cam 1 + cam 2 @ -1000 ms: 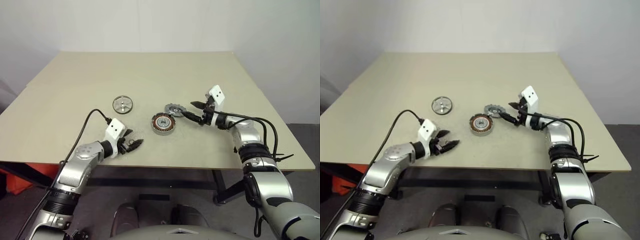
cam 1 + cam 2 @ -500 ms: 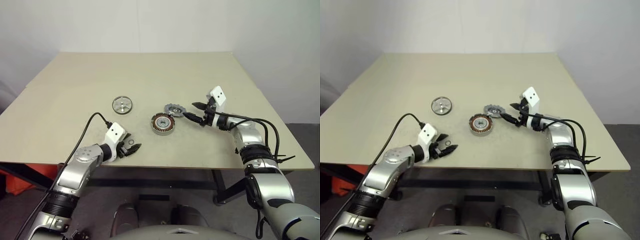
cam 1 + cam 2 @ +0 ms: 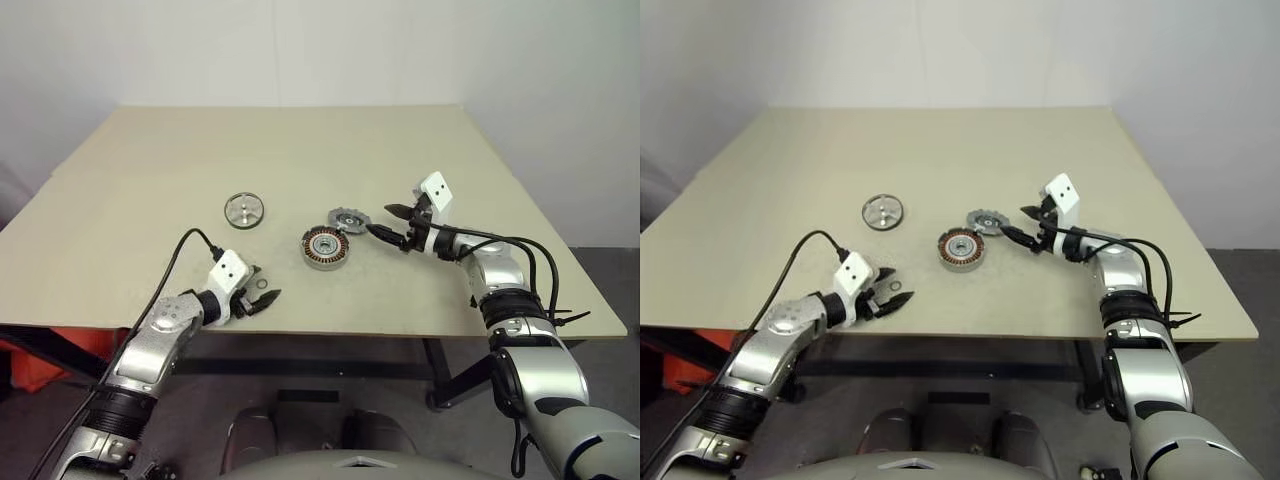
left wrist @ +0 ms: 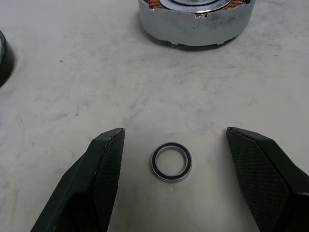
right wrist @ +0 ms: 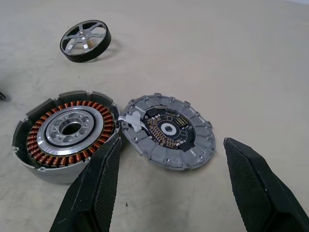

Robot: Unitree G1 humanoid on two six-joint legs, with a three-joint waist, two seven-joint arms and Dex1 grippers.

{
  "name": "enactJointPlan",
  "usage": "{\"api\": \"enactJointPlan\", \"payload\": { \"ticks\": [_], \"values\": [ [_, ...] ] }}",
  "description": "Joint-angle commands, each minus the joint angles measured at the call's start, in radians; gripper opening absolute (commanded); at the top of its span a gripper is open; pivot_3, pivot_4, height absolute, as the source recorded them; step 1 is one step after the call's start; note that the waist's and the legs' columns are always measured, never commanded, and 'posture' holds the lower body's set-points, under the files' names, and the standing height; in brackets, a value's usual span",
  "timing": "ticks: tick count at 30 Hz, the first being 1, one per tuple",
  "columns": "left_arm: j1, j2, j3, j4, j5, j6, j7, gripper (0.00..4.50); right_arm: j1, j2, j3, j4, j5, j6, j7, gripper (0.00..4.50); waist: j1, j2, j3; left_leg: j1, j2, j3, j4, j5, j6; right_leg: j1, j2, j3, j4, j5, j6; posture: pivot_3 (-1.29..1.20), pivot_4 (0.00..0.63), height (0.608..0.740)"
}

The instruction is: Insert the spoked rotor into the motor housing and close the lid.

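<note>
1. Lower and nearer the table's near edge than a second ago, the left gripper (image 3: pixel 262 297) now hangs with its jaws spread either side of a small thin ring (image 4: pixel 171 161); earlier that ring was hidden behind the fingers.
2. Its two black fingers (image 4: pixel 104 164) stand apart from the ring, grasping nothing, with bare table (image 3: pixel 300 150) between.
3. The right gripper (image 3: pixel 391 222) has kept its place at the right of the parts, jaws spread wide and empty, pointing left toward the lid (image 5: pixel 168 131).
4. The lid lies flat on the table, its left edge touching the motor housing (image 5: pixel 66 132), which sits just to its near left with copper windings facing up.
5. The spoked rotor (image 3: pixel 245 209) lies by itself farther left and farther from the robot, well apart from the housing, unmoved since the earlier frame.
6. The housing holds no rotor yet.
</note>
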Motion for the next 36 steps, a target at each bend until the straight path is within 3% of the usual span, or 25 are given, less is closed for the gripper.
{"api": "enactJointPlan", "payload": {
  "ticks": [1,6,19,23,29,34,36],
  "values": [
    [0.013,-0.001,0.009,0.068,0.046,-0.040,0.036,3.57,-0.035,-0.006,-0.009,-0.009,0.024,-0.018,-0.001,3.84,0.000,0.000,0.000,0.005,0.000,0.000,-0.001,0.000,0.000,0.005,0.000,0.000,-0.001,0.000,0.001,0.00,0.000,0.740],
    [0.041,-0.024,0.022,0.081,0.013,-0.061,0.022,3.57,-0.043,-0.010,-0.010,0.005,0.023,-0.023,0.002,3.84,-0.002,0.000,0.000,0.015,-0.001,0.000,-0.005,0.000,0.000,0.010,-0.007,-0.005,-0.004,-0.001,0.002,0.00,0.000,0.740],
    [0.102,-0.065,0.070,0.035,-0.111,0.062,-0.020,3.57,-0.061,-0.008,-0.006,0.081,0.015,-0.070,0.014,3.84,-0.001,0.002,-0.002,0.015,-0.002,0.004,-0.011,-0.001,0.002,0.008,-0.014,-0.008,-0.005,0.000,0.002,0.00,0.000,0.740],
    [0.108,-0.049,0.058,0.024,-0.087,0.073,-0.019,3.57,-0.063,-0.011,-0.008,0.107,0.014,-0.090,0.019,3.84,-0.002,0.003,-0.002,0.015,-0.003,0.004,-0.012,-0.001,0.002,0.008,-0.014,-0.008,-0.006,-0.001,0.001,0.00,0.000,0.740],
    [0.090,0.036,-0.026,0.048,0.064,0.015,-0.011,3.57,-0.071,-0.012,-0.012,0.142,0.014,-0.116,0.019,3.84,-0.003,0.004,-0.003,0.015,-0.002,0.004,-0.013,-0.001,0.002,0.008,-0.014,-0.008,-0.006,-0.001,0.002,0.00,0.000,0.740],
    [0.089,0.058,-0.043,0.055,0.085,-0.007,-0.009,3.57,-0.076,-0.010,-0.013,0.157,0.014,-0.128,0.016,3.84,-0.009,0.006,-0.005,0.016,-0.002,0.004,-0.013,-0.001,0.002,0.008,-0.014,-0.007,-0.006,-0.001,0.002,0.00,0.000,0.740],
    [0.092,0.057,-0.039,0.058,0.079,-0.010,-0.007,3.17,-0.080,-0.010,-0.014,0.163,0.014,-0.131,0.013,3.84,-0.013,0.007,-0.005,0.016,-0.002,0.004,-0.013,-0.001,0.002,0.008,-0.014,-0.007,-0.006,-0.001,0.002,0.00,0.000,0.740]
  ]
}}
